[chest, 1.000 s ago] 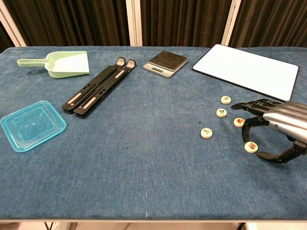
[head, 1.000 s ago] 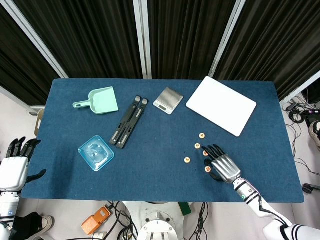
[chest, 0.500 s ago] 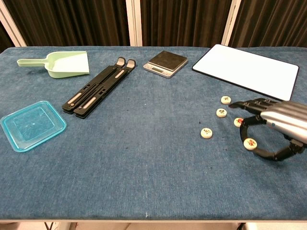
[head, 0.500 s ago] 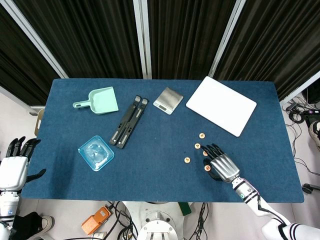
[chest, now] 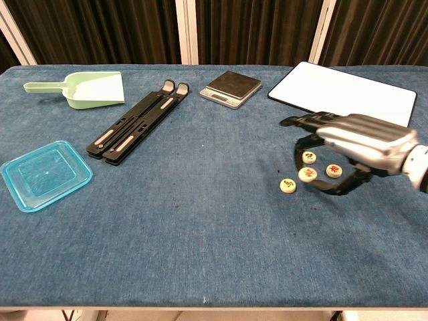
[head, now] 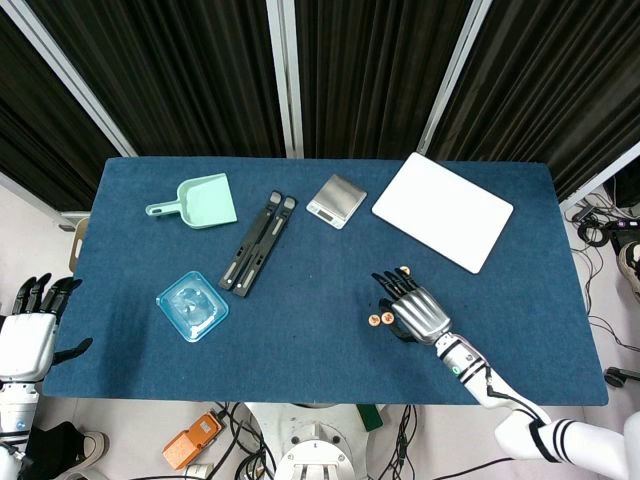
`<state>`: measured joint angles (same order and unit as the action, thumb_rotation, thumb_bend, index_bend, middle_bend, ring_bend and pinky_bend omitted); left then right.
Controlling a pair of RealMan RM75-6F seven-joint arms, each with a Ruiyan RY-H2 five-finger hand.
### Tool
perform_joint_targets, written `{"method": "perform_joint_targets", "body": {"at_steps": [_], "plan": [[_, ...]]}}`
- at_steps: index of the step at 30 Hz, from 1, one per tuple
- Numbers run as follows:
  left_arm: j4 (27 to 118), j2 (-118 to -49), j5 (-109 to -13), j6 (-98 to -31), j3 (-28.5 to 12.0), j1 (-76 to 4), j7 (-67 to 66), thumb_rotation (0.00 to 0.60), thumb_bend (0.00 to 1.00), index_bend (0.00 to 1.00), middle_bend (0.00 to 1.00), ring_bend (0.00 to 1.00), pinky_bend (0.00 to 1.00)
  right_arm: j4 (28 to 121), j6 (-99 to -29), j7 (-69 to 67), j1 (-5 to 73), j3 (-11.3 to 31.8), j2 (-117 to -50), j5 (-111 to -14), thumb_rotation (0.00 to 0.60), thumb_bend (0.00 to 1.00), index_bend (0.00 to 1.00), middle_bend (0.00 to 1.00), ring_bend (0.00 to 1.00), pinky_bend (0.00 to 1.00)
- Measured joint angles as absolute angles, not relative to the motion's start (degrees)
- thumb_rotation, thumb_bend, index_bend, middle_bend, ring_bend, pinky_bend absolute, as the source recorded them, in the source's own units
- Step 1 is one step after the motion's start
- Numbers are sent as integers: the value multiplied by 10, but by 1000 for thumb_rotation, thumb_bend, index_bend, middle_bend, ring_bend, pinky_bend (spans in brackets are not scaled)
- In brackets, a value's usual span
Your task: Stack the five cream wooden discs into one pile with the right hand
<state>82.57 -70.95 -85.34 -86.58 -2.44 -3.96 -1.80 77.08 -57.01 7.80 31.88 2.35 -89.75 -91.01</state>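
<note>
My right hand [chest: 354, 144] hovers low over the cream discs at the table's right middle, also seen from above [head: 415, 310]. Between its thumb and a finger it pinches one disc [chest: 307, 174], just right of a disc lying on the cloth [chest: 287, 185]. In the head view these two sit side by side, the held disc [head: 386, 318] and the lying one [head: 374, 320]. Two more discs [chest: 309, 157] [chest: 334, 170] lie under the palm. Another disc [head: 403, 269] peeks out beyond the fingertips. My left hand [head: 30, 335] hangs off the table's left edge, fingers spread and holding nothing.
A white board [head: 442, 210] lies at the back right, close behind the discs. A small scale [head: 336, 200], a black folding stand [head: 256, 243], a green dustpan [head: 200, 202] and a teal plastic lid [head: 192, 305] occupy the middle and left of the blue cloth [head: 300, 350].
My right hand has swept left and slightly away from me, carrying the nearest disc from the front right up beside the leftmost disc. The left hand has stayed put.
</note>
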Motion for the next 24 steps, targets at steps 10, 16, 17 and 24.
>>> {"method": "perform_joint_targets", "body": {"at_steps": [10, 16, 17, 24], "plan": [[821, -712, -852, -859, -26, -44, -18, 600, 82, 173, 136, 37, 1, 762, -553, 93, 337, 24, -918, -894, 600, 553, 521, 56, 25, 55], [820, -711, -851, -858, -27, -45, -17, 600, 83, 173, 136, 37, 1, 761, -553, 95, 343, 23, -923, -891, 600, 553, 510, 56, 25, 55], [819, -711, -851, -858, -27, -45, -17, 600, 83, 173, 136, 37, 1, 761, -553, 95, 344, 22, -923, -891, 600, 554, 506, 56, 25, 55], [818, -712, -850, -859, -26, -43, -14, 600, 82, 173, 136, 37, 1, 760, -554, 97, 346, 17, -925, -886, 600, 553, 477, 58, 33, 56]]}}
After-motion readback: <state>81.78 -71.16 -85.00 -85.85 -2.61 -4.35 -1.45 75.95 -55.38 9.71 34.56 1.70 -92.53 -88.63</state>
